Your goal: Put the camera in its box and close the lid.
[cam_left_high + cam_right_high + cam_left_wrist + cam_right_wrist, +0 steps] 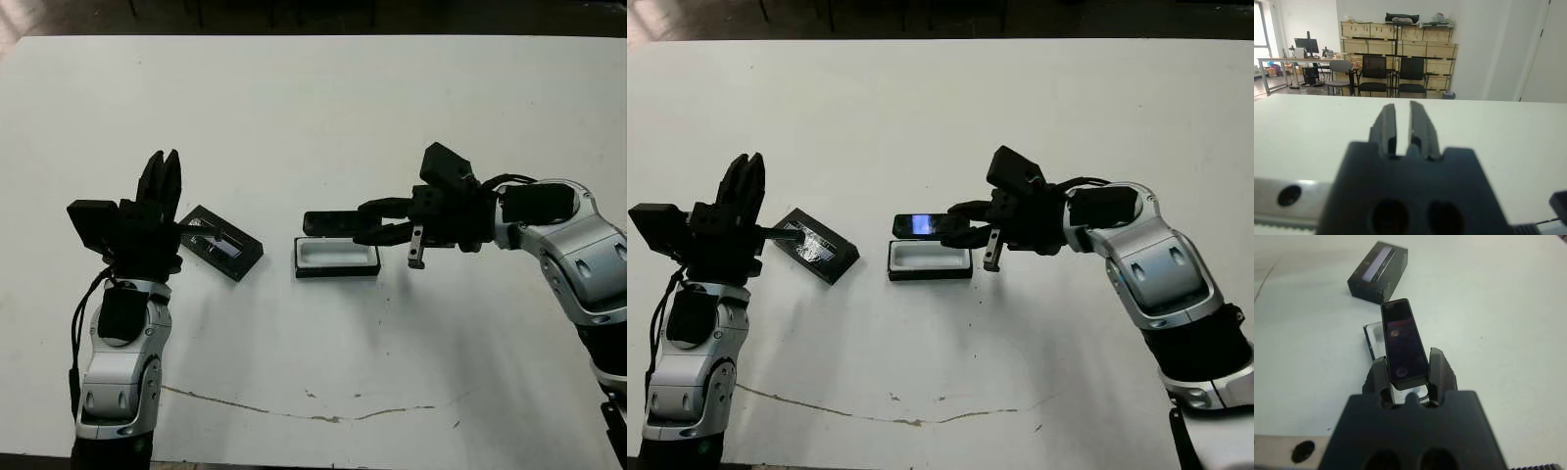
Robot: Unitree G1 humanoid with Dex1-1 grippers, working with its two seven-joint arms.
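Observation:
The camera [1402,338], a slim black bar with a bluish patch at its far end [919,225], is clamped at one end by my right gripper [370,221]. It hangs roughly level just above the far edge of the box [337,258], a black tray with white lining that stands open on the table. The lid [223,244] lies flat on the table to the left of the box, its glossy strip facing up. My left gripper [164,168] is raised beside the lid, pointing away from me, fingers [1386,126] together with only a thin slit, holding nothing.
The white table [313,117] stretches wide behind the objects. A thin dark crack line [294,413] runs along its front part. Beyond the table, the left wrist view shows chairs [1374,73] and stacked wooden crates [1400,41].

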